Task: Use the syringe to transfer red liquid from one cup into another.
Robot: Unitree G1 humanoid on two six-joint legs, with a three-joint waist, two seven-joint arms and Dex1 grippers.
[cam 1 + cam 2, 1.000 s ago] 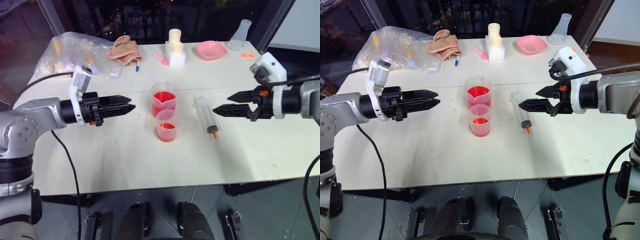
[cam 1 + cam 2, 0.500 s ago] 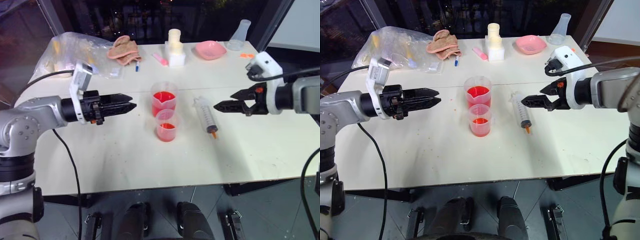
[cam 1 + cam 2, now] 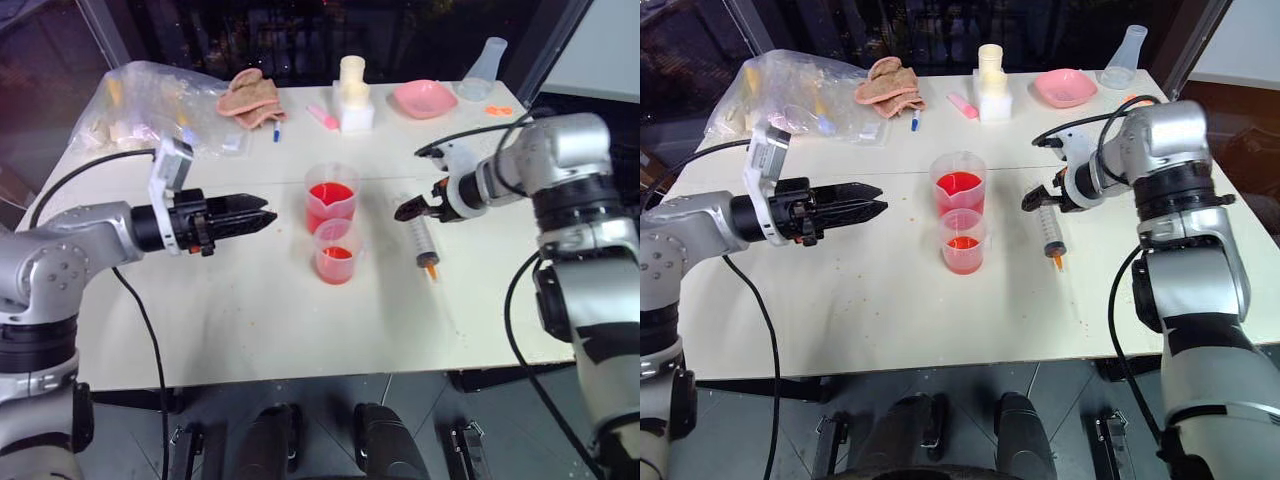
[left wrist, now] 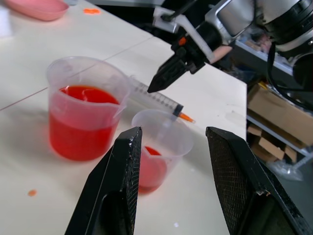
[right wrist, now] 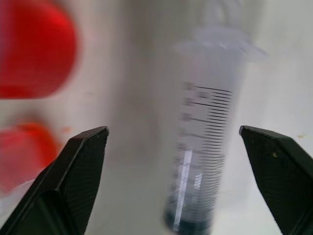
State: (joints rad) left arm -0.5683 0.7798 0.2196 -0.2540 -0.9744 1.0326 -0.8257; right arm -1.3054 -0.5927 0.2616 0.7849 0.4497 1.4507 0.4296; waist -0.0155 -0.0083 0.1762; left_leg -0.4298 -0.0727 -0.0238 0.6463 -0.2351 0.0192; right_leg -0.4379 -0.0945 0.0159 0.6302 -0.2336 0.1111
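Since the earlier frame the right gripper (image 3: 1032,201) has swung in and down over the syringe (image 3: 420,236), jaws wide, nothing held. The syringe lies flat on the table (image 3: 250,320), right of the 2 cups. Left gripper (image 3: 262,214) hovers partly open, empty. No transfer yet: the far cup (image 3: 330,200) holds much red liquid (image 3: 329,205), the near cup (image 3: 335,255) little.

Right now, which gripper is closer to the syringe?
Right. The right gripper hangs just over the syringe at its plunger end, jaws open, not gripping. The left gripper is across the two cups from it.
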